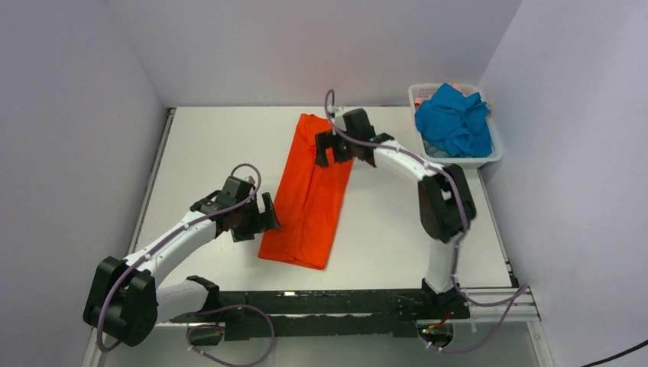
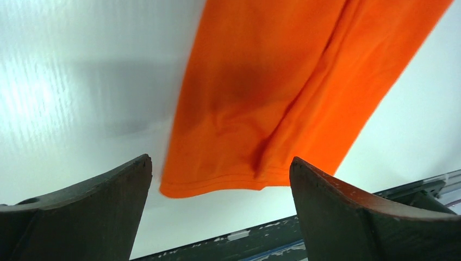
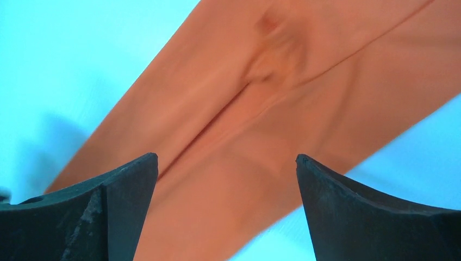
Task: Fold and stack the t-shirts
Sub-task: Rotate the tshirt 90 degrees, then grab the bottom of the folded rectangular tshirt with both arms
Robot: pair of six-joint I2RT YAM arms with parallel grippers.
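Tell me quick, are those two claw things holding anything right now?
Left end effector: open, holding nothing, by the near end of the orange t-shirt.
Right end effector: open, holding nothing, over the shirt's far part.

Robot lab test cell, not a home or a shop. White bench [image 1: 229, 138] boxed in by plain white panels: left wall [image 1: 76, 115], back wall [image 1: 321, 46], right wall [image 1: 573, 115]. Left arm [image 1: 176, 237] and right arm [image 1: 428, 183] are bolted side by side to a black rail [image 1: 328, 306] at the near edge, with silver extrusion [image 1: 497, 294] next to it. Purple cables [image 1: 246, 165] loop exposed along both arms. Household items read as props: a white mesh basket [image 1: 493, 157] in the far right corner holding a heaped teal t-shirt [image 1: 455, 118], and an orange t-shirt [image 1: 309, 191] laid as a long strip on the bench.
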